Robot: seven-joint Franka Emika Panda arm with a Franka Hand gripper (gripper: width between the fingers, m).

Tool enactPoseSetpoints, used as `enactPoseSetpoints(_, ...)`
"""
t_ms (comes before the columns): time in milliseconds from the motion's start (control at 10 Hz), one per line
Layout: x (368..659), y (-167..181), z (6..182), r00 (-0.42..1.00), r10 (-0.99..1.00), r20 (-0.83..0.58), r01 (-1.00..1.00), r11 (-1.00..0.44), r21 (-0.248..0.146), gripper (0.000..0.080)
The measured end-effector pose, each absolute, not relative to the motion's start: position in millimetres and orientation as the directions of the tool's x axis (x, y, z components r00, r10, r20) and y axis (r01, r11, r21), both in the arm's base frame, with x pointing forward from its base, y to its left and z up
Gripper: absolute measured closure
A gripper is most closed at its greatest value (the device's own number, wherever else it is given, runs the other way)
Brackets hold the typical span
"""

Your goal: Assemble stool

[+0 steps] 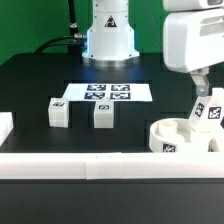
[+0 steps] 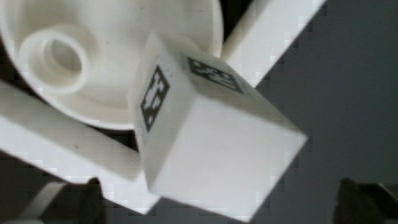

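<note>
- Currently the gripper (image 1: pixel 203 99) is hanging below the white arm in the upper part of the exterior view's right. Its fingers are standing spread wide and pinching nothing.
- The tilted leg block (image 1: pixel 213 113) is leaning on the round seat (image 1: pixel 160 135) in the lower part of the exterior view's right, just beside the gripper.
- The wrist view is showing this same block (image 2: pixel 205 130) close up between the dark fingertips (image 2: pixel 54 203). As far as that view shows, neither fingertip is touching it.
- The seat is lying on the dark desk (image 1: pixel 30 85). In the wrist view its rim (image 2: pixel 80 60) and an off-centre round socket are showing behind the block.
- The left leg block (image 1: pixel 58 112) and the middle leg block (image 1: pixel 102 115) are standing upright on the desk in the middle band of the exterior view. They are near each other but apart.
- The marker board (image 1: pixel 108 92) is lying flat just behind those two blocks, in front of the robot base (image 1: pixel 108 35).
- A long white rail (image 1: pixel 90 165) is running along the lower part of the exterior view.
</note>
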State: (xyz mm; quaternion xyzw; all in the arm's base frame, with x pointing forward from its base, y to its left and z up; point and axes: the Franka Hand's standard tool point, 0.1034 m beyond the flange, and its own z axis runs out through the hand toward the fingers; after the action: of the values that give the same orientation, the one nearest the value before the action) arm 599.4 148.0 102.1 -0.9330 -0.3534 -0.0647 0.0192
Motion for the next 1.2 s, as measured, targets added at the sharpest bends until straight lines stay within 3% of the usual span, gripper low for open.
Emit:
enactPoseSetpoints(400, 599.9, 144.1, 100.9, 0.543, 0.831, 0.122, 0.833, -0.551, 0.048, 0.0150)
enactPoseSetpoints(600, 598.4, 144.7, 99.4, 0.347, 0.934, 0.082, 0.931, -0.353, 0.088, 0.0150)
enactPoseSetpoints(1200, 593.2, 134.9, 87.3, -0.064, 0.998, 0.010, 0.993, 0.063, 0.098, 0.0150)
